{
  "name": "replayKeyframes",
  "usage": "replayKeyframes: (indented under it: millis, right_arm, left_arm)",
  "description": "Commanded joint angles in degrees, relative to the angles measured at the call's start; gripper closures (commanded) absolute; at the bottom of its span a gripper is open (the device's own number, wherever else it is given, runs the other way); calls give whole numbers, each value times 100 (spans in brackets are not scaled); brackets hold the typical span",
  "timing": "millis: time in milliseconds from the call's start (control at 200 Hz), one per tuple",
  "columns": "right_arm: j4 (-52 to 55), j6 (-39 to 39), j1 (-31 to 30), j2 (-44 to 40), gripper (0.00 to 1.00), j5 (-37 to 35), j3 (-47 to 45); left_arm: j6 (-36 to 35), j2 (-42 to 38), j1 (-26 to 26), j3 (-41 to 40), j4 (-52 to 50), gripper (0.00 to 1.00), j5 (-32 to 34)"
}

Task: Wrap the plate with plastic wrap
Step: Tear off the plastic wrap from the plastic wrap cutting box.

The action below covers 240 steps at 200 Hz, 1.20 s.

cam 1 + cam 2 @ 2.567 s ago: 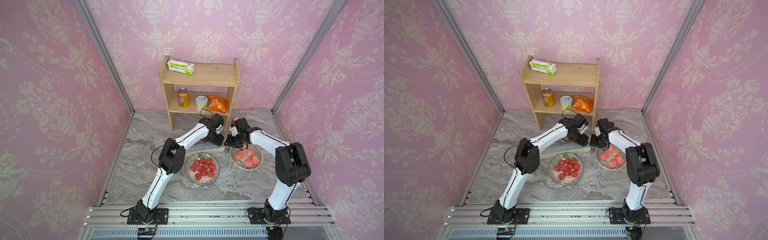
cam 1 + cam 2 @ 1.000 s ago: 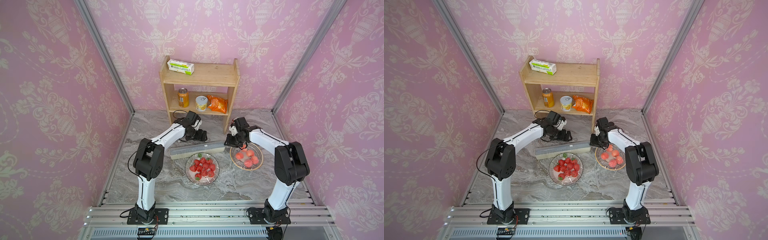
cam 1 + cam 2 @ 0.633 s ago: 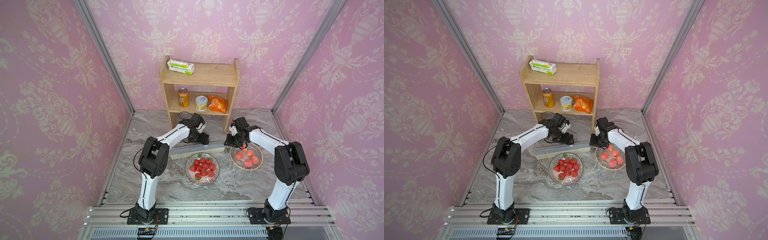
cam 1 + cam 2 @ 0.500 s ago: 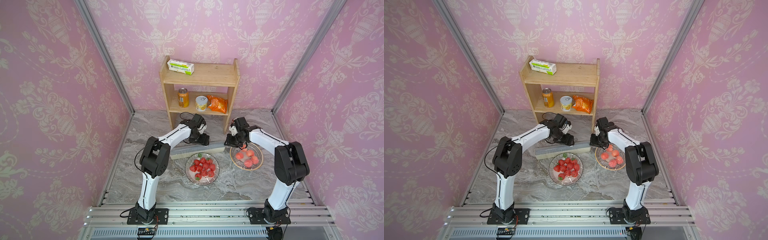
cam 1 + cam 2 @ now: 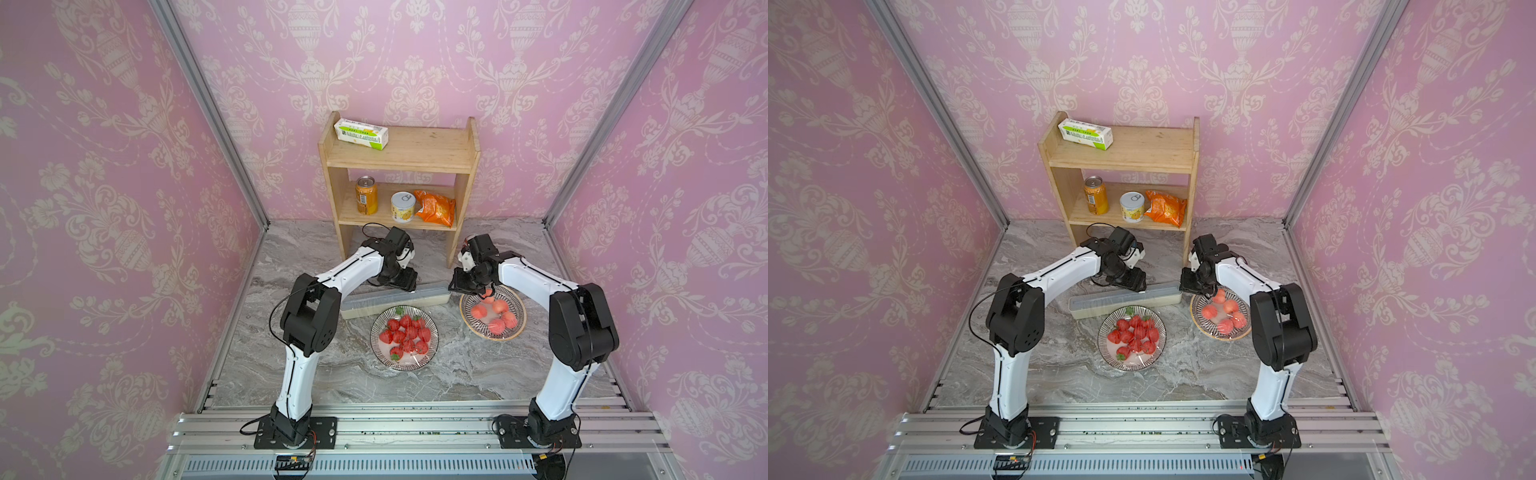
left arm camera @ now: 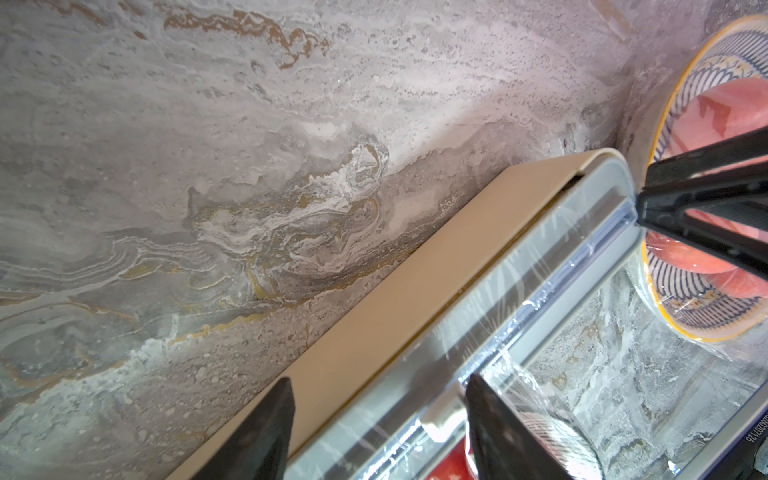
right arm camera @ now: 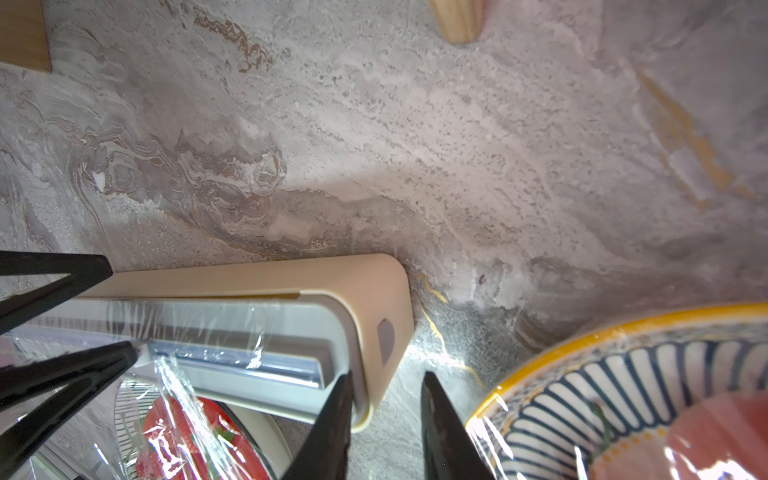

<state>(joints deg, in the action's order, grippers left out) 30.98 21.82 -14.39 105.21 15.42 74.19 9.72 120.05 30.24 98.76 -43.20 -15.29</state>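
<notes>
- Grey marble-patterned desk [image 5: 291, 374]: carries everything below.
- Two-tier pale wooden shelf [image 5: 411, 153]: at the back of the desk, against the wall.
- Long narrow cream dispenser box [image 5: 395, 299] with a greyish translucent lid: lies flat in front of the shelf, between the two arms.
- Round dark-striped plate of strawberries [image 5: 434, 345]: just in front of the box, under film.
- Round yellow-rimmed plate of peaches [image 5: 519, 320]: beside the box's right end, film over its rim.
- Left gripper [image 6: 378, 380]: jaws moderately apart, astride the box's lid.
- Right gripper [image 7: 386, 376]: narrow gap at the corner of the box's right end. Whether it grips cannot be told.
- Clear crinkly plastic wrap [image 7: 178, 395]: runs from the lid's slot over the strawberries.
</notes>
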Motion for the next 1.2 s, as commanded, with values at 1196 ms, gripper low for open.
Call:
replayKeyframes:
  millis: [1196]
  right_arm:
    - [793, -222, 18, 412, 71, -918, 5]
  left_arm:
    - [-479, -1255, -957, -1823, -157, 34, 706]
